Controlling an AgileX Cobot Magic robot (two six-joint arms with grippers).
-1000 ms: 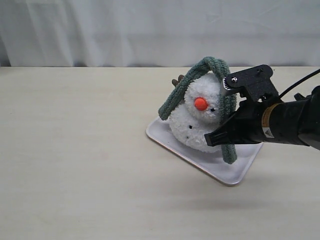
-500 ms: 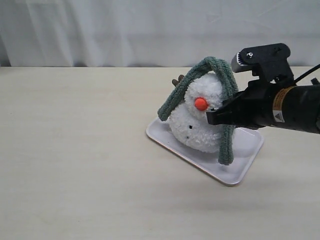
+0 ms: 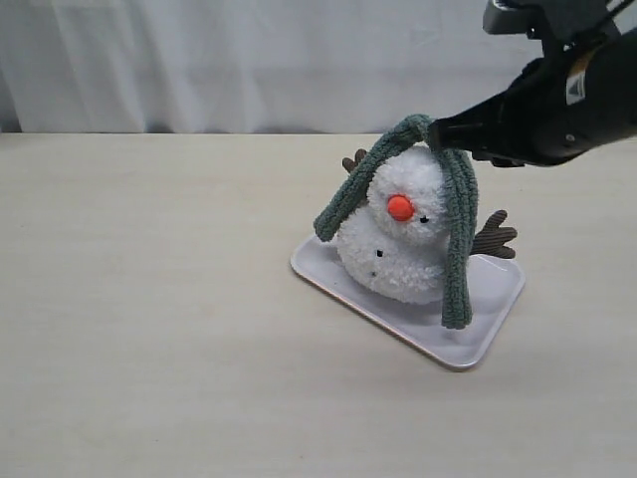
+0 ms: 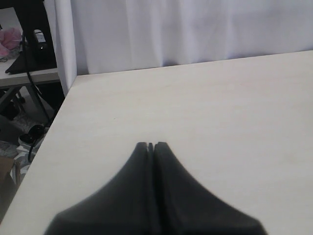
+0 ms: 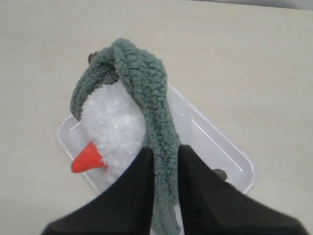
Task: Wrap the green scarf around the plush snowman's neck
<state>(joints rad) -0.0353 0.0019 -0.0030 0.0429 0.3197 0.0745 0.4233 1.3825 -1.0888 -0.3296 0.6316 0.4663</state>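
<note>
Your right gripper (image 3: 438, 130) sits high at the top of the plush snowman's (image 3: 396, 271) head. Its jaws stand only narrowly apart. In the right wrist view a strip of the green scarf (image 5: 146, 83) runs down the gap between them. You cannot tell from these views whether the jaws pinch that strip or it simply lies in the gap.

The scarf is draped over the crown of the head, peaking right at the gripper tip. One end hangs past the orange nose (image 3: 399, 207) on the left of the exterior view. The other, longer end drops down the snowman's far side to the white tray (image 3: 478, 344). The snowman's neck (image 3: 373, 231) is bare on the front.

The snowman stands upright on the tray, with one brown branch arm (image 3: 495, 237) sticking out over it. The tray rests on the pale tabletop (image 3: 149, 299).

A small white-and-yellow label (image 3: 575, 88) is stuck on your right arm, with print too small to read.

Your left gripper (image 4: 150, 145) is closed tip to tip, holds nothing, and hangs over bare tabletop well away.
</note>
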